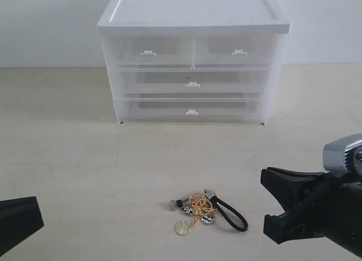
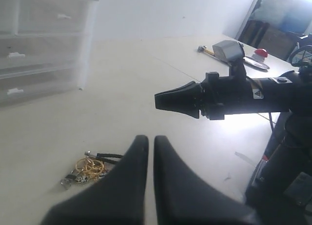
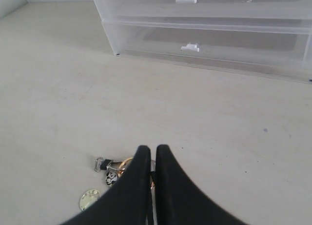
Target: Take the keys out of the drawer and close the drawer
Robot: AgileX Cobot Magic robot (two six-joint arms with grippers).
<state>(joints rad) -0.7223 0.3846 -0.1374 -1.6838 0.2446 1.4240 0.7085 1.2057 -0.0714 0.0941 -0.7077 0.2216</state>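
Observation:
The keys [image 1: 203, 211], a bunch of gold rings with round charms, a silver clasp and a black cord loop, lie on the table in front of the cabinet. The drawer [image 1: 192, 110], the lowest full-width tier, sits flush with the tiers above it. My right gripper [image 1: 271, 204] hovers just right of the keys, shut and empty; its wrist view shows the keys [image 3: 109, 169] partly hidden behind the closed fingers [image 3: 141, 171]. At the near left corner my left gripper [image 1: 20, 222] stays shut and empty, away from the keys [image 2: 87, 167].
The white plastic cabinet [image 1: 192, 23] stands at the back of the table against a white wall, all its drawers pushed in. In the left wrist view a hammer [image 2: 207, 50] and a red-topped item [image 2: 261, 53] lie near the table's far edge.

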